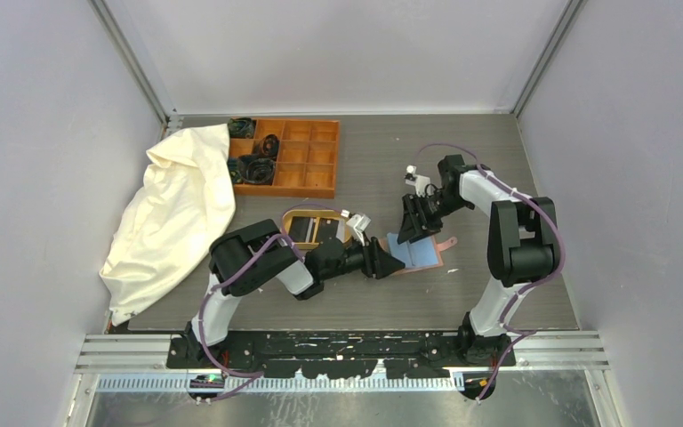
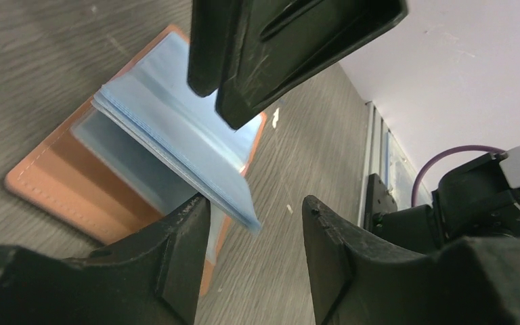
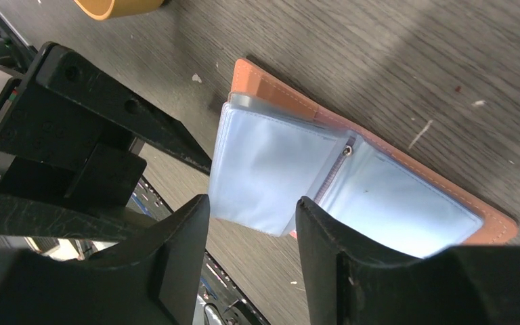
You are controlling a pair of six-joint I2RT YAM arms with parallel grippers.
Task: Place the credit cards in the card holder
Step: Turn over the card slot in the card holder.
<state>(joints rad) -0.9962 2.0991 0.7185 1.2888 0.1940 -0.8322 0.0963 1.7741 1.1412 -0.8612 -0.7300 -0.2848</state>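
**Holder lies open, no card in hand**

Top external: The card holder (image 1: 425, 253) lies spread open on the table (image 1: 498, 178), pale lining upward, between the two arms. The left gripper (image 1: 395, 264) reaches in at its near-left edge, and the right gripper (image 1: 415, 231) hangs over its far edge. The credit cards (image 1: 303, 230), black, lie in the oval wooden tray (image 1: 295, 212) just left of the holder. Neither tool carries one.

Left wrist: The jaws stand apart. The free corner of the pale-blue clear sleeves (image 2: 176, 142) pokes into the gap, close to one finger, but nothing pinches it. The right gripper's fingers loom directly above the sleeves.

Right wrist: These jaws are apart too. The lower edge of the sleeve stack dips between them, unclamped, and the brown leather cover shows beyond it.

The step in hand looks like readying the holder, with both tools working at the sleeves to expose a pocket. No card has been loaded that I can see. Next, one tool probably needs to pin or lift a single sleeve so its mouth stays open. The other would then fetch a card from the tray and slide it in edge first. The floppy sleeves may slip shut.
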